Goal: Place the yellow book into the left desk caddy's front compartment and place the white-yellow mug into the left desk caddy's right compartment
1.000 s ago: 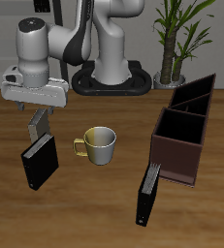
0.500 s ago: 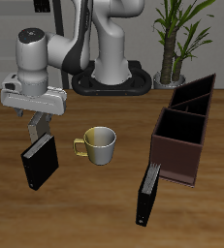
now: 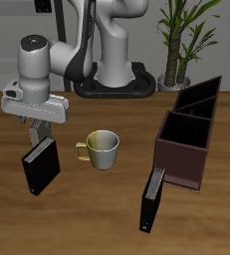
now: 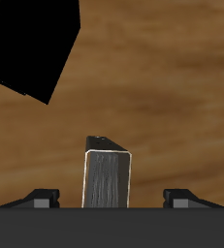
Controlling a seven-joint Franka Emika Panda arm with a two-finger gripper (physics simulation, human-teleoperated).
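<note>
So far neither placement is done. The gripper (image 3: 39, 124) hangs over the table (image 3: 107, 214), just behind a black book (image 3: 41, 166) that stands on edge.

In the wrist view the yellow book (image 4: 108, 179) stands upright between the fingertips (image 4: 46, 199). The jaws are wide, with a gap showing on each side of the book, so there is no grip on it yet. I judge this to be the approach-and-straddle stage of the first pick.

The mug (image 3: 102, 147) sits upright on the table beside the black book, handle toward the gripper, untouched.

The brown caddy is well apart from the gripper. A second black book (image 3: 152, 199) stands in front of it.

Left to do:
- Close on the yellow book, lift it and carry it to the front compartment.
- Move the mug to the right compartment.
</note>
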